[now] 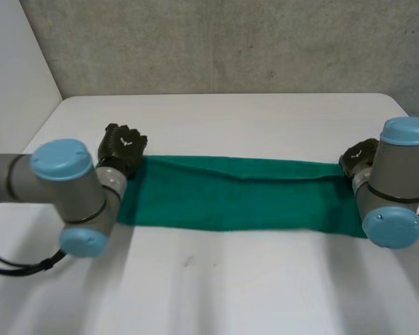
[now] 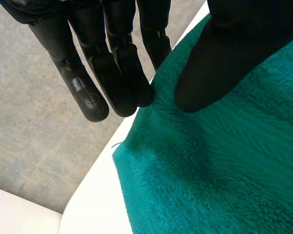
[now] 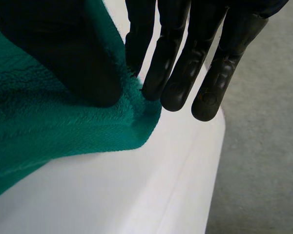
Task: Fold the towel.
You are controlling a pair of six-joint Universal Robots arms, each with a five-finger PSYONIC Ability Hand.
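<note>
A green towel [image 1: 237,195] lies as a long flat strip across the white table [image 1: 230,286]. My left hand [image 1: 122,146] is at the towel's far left corner. In the left wrist view the thumb [image 2: 224,53] presses on top of the towel [image 2: 210,170] and the fingers [image 2: 117,78] close against its edge, pinching the corner. My right hand [image 1: 357,157] is at the far right corner. There the thumb [image 3: 63,48] sits on the towel [image 3: 39,126] with the fingers [image 3: 180,63] against the edge, pinching it too.
A grey wall [image 1: 230,42] rises just behind the table's far edge. The table's right edge [image 3: 185,185] drops to a grey floor [image 3: 263,161] close beside my right hand. Bare tabletop lies in front of the towel.
</note>
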